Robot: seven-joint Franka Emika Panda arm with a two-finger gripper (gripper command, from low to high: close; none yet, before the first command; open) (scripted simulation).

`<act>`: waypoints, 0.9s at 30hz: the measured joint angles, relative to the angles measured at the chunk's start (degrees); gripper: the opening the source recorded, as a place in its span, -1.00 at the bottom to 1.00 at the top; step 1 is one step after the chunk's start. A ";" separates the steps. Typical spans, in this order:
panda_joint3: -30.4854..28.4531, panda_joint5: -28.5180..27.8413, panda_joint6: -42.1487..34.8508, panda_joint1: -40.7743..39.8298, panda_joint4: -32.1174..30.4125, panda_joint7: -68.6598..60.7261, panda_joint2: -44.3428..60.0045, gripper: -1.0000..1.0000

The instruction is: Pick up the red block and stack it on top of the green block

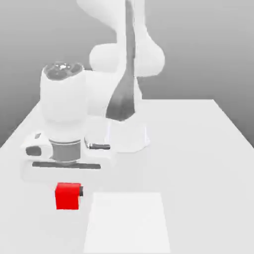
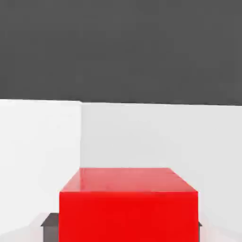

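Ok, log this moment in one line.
fingers: shut on red block | contact: opposite sides | block clear of table: can't tell

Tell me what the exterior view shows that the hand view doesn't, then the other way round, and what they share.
Exterior view alone: the robot's arm rising over the table, and the table's far edge.

Hand view alone: dark fingertip parts on both sides of the red block; the exterior view has a dark piece at just one side of it.

Both: the red block between the gripper's fingers, and part of a paler white patch, whole or nearly so in the exterior view.
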 joint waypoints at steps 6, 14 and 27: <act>-6.68 -4.94 -0.37 -12.71 -7.50 1.87 -8.18 -1.00; -16.14 -2.29 1.88 -20.76 -13.88 -1.22 -11.48 -1.00; -17.25 19.35 13.77 -14.25 -13.65 -16.34 2.31 -1.00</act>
